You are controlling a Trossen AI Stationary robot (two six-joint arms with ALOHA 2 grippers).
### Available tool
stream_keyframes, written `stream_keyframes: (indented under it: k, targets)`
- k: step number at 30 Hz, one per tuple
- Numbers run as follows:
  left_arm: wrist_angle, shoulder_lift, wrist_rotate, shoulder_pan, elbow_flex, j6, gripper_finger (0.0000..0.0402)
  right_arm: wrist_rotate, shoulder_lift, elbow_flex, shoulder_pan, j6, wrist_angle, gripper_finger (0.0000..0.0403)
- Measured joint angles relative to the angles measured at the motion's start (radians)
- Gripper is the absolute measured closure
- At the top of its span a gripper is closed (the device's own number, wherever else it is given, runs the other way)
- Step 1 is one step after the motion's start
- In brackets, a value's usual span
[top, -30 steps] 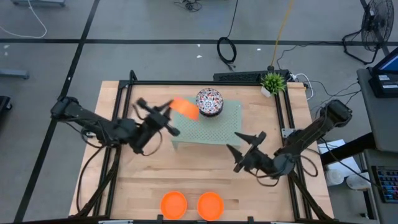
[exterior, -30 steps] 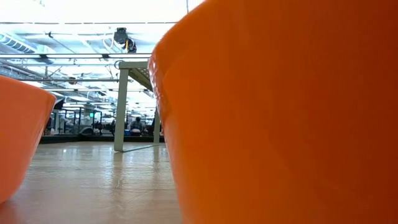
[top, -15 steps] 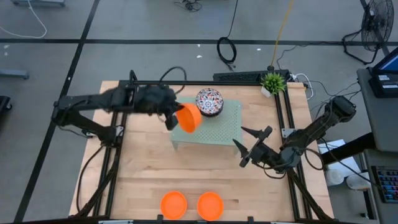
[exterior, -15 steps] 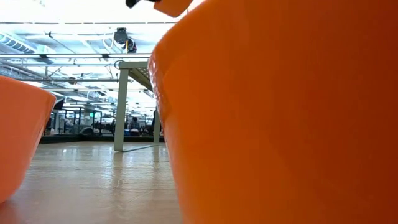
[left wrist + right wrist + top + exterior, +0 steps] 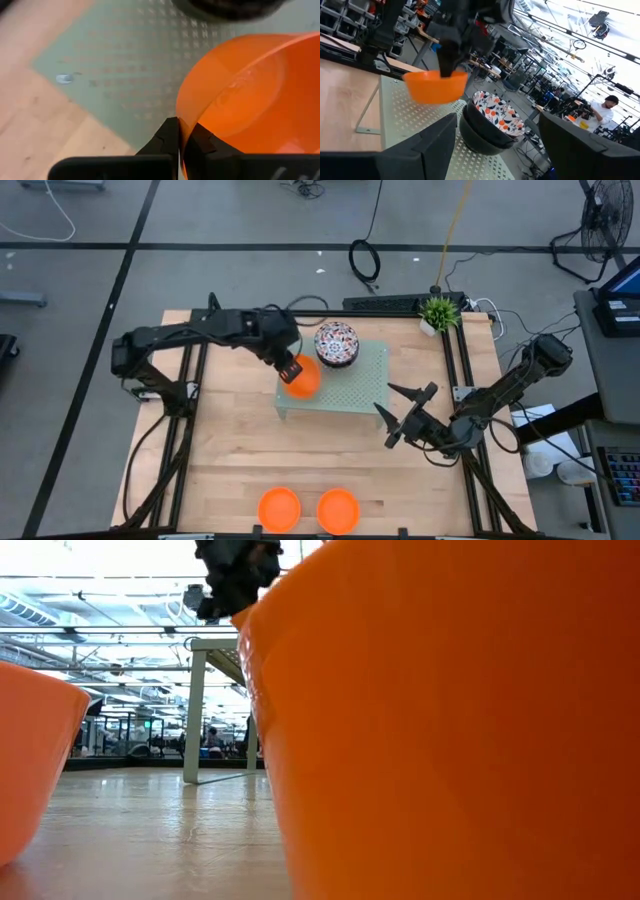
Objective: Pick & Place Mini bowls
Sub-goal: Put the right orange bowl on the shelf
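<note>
The left gripper point(image 5: 291, 369) is over the left half of the pale green perforated rack point(image 5: 350, 385), shut on an orange mini bowl point(image 5: 304, 378). The right wrist view shows this orange bowl point(image 5: 436, 86) just above the rack top. A stack of floral mini bowls point(image 5: 337, 343) sits on its base on the rack's far part, right beside the orange bowl. Two more orange bowls point(image 5: 279, 507) point(image 5: 338, 510) stand on the table at its near edge and fill the low view. The right gripper point(image 5: 405, 412) waits open off the rack's right end. My left gripper pinches the orange bowl's rim point(image 5: 181, 116), one finger point(image 5: 169, 137) outside the wall and one finger point(image 5: 201, 142) inside. It comes from above, pointing down, on the bowl's left side. The bowl hangs roughly upright and looks lifted just clear of the rack top.
A small potted plant point(image 5: 438, 310) stands at the table's far right corner. The rack stands on thin legs point(image 5: 195, 710) with a gap beneath. Bare wood lies between the rack and the two near orange bowls. A person point(image 5: 607, 107) is in the room beyond.
The left gripper has lowered the orange bowl over the rack's left half, moving only a little sideways. The bowl was tipped on its side and now hangs roughly upright, low over the rack. The right gripper has drawn slightly right.
</note>
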Motion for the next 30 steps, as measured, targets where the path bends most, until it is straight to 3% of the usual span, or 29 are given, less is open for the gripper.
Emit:
stream_keyframes:
  k: [7, 20, 26, 30]
  targets:
    - [-0.043, 0.034, 0.016, 0.009, 0.000, -0.012, 0.0394, 0.001, 0.000, 0.000, 0.000, 0.009, -0.003, 0.0136]
    - [-0.049, 0.039, 0.074, -0.011, 0.000, 0.019, 0.0342, 0.002, 0.000, 0.000, 0.000, 0.015, -0.015, 0.0136]
    - [-0.031, 0.026, 0.078, -0.021, 0.000, 0.229, 0.0310, 0.002, 0.000, 0.000, 0.000, 0.015, -0.015, 0.0135]
    - [-0.017, -0.011, 0.077, -0.003, 0.006, 0.254, 0.0285, 0.002, 0.000, 0.000, 0.000, 0.015, -0.014, 0.0136]
